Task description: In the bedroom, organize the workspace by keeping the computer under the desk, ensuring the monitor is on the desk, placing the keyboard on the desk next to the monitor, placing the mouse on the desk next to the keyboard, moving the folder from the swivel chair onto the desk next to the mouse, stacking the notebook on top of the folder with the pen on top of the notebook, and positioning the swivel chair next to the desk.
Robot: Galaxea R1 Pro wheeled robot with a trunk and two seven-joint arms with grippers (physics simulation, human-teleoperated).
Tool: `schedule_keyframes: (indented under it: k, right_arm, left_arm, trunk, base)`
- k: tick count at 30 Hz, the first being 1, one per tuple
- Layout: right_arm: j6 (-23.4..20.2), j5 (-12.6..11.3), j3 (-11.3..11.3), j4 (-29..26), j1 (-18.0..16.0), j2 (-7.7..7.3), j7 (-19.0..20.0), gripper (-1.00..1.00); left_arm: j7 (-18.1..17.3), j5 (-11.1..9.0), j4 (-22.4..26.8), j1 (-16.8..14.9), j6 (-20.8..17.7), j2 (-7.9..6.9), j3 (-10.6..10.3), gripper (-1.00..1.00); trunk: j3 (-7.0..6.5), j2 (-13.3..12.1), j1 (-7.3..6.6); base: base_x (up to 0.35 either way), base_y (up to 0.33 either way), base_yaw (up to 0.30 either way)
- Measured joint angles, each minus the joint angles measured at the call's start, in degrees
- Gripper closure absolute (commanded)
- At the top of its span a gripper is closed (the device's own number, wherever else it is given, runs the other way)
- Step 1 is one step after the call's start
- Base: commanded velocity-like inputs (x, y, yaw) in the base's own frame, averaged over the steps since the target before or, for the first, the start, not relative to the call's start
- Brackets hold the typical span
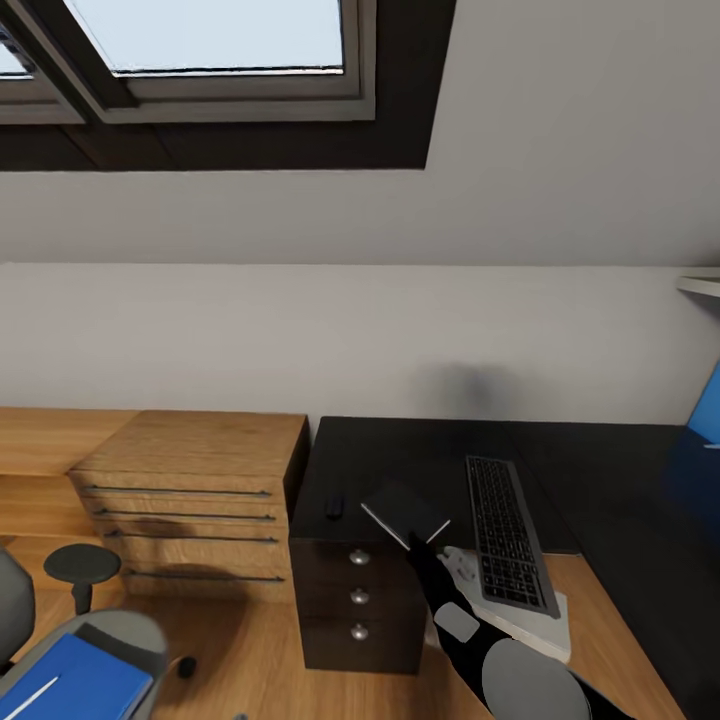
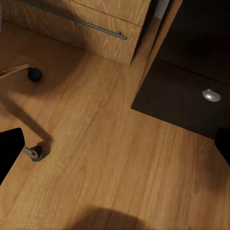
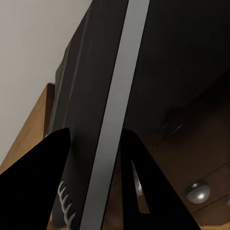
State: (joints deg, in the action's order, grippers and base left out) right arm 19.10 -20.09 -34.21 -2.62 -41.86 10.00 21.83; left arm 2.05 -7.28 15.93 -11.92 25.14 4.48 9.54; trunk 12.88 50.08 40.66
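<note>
- Readable text, labels, brands, numbers, signs: I find none in any view.
- Keyboard [image 1: 508, 534] on the worktop [image 1: 400, 455]: key legends too small and blurred for me to read.
- Notebook [image 1: 405, 511] cover: plain, unmarked.

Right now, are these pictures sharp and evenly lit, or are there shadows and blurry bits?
Head view: soft even daylight, with a faint grey smudge of shadow on the wall above the desk. Left wrist view: sharp wood floor, a dark blurred shadow at one edge. Right wrist view: the notebook in the right hand looks close and dim, its fingers plain black shapes.
</note>
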Motion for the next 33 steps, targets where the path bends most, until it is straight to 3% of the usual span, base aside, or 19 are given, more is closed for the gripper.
schedule_keyframes:
  k: [14,33]
  right_arm:
    - [0.0,-0.1,0.0,0.0,0.0,0.0,0.0,1.0]
    - [0.0,-0.1,-0.2,-0.1,0.0,0.0,0.0,1.0]
  left_arm:
    - [0.0,0.0,0.1,0.0,0.0,0.49,-0.1,-1.0]
    - [0.0,0.0,0.1,0.0,0.0,0.79,-0.1,-1.0]
  trunk:
    - [0.0,0.0,0.02]
    - [3.41,7.6,4.19]
  base:
    - [0.047,0.0,0.0]
    - [0.001,0.0,0.0]
